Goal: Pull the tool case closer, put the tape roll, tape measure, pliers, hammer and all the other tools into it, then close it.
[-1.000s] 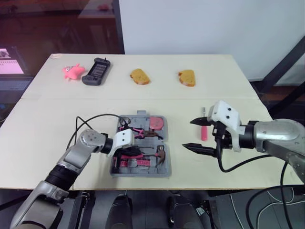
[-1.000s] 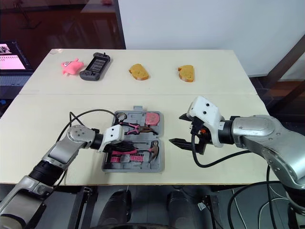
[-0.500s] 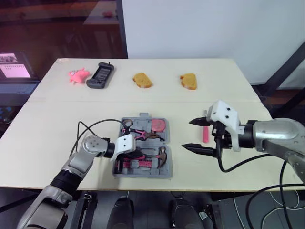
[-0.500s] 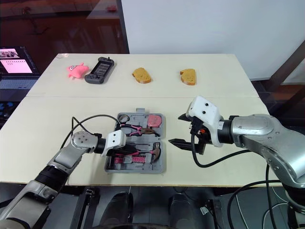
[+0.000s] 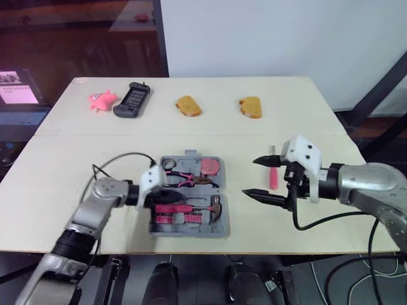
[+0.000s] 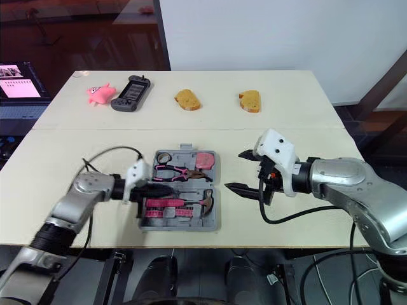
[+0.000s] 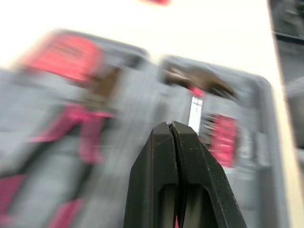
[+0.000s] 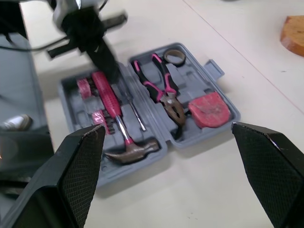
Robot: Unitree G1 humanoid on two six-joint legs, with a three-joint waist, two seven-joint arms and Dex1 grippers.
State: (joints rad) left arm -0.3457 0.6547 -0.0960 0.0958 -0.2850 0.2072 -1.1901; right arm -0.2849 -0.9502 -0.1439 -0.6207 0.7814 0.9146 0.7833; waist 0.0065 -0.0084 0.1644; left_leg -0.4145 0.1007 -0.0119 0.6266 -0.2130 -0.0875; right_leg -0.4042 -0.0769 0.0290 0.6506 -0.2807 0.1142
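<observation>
The grey tool case (image 5: 219, 223) lies open near the table's front edge. Inside it are a tape roll (image 6: 164, 156), pink-handled pliers (image 6: 175, 170), a pink tape measure (image 6: 205, 159) and a hammer (image 8: 126, 142). My left gripper (image 5: 166, 192) is shut and empty, reaching over the case's left part; its fingers (image 7: 161, 156) press together above the tools. Just right of the case, my right gripper (image 5: 250, 178) hovers wide open with nothing between its fingers. A pink-handled tool (image 5: 272, 173) lies on the table behind the right gripper.
Along the table's back edge sit a pink toy (image 5: 100, 99), a black handset (image 5: 131, 98) and two bread slices (image 5: 188, 105) (image 5: 250, 106). A black cable (image 5: 117, 159) loops over my left arm. A lit screen (image 5: 16, 95) stands off the table's left.
My left gripper has risen a little and drawn slightly to the left, still over the case's left part. The right gripper has held still. The camera has shifted slightly.
</observation>
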